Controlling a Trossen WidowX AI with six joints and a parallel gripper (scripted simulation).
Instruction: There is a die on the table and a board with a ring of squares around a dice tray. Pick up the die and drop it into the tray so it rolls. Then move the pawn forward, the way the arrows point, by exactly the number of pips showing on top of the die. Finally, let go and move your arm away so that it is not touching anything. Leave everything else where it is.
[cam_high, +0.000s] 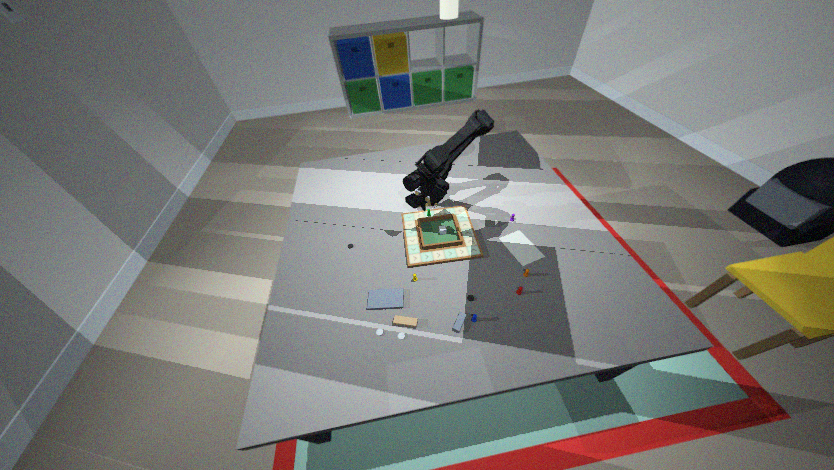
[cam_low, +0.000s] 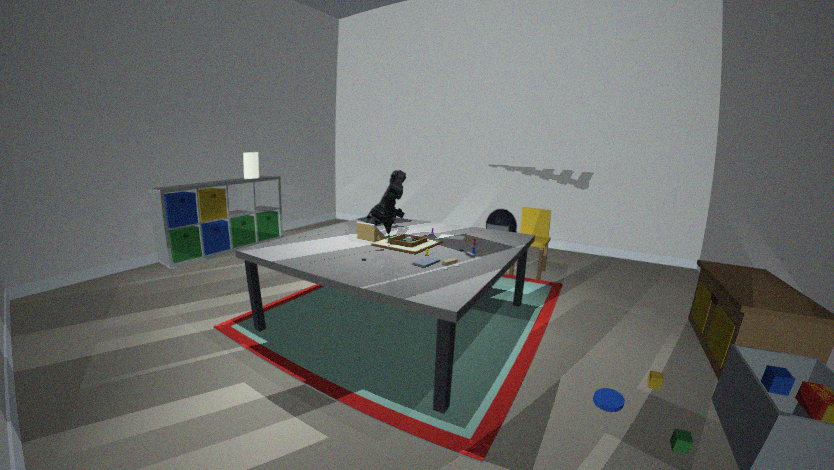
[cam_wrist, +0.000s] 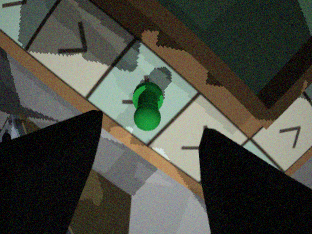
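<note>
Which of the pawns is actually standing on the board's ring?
The green pawn, on a pale green square on the board just below the end effector. The purple, yellow, orange, red and blue pawns all stand off the board.

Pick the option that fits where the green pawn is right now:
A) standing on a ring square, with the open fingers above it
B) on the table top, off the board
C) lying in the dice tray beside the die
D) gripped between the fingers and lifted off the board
A: in the wrist view the green pawn stands on a pale ring square of the board, ahead of the open gripper, whose fingers have not touched it.
</note>
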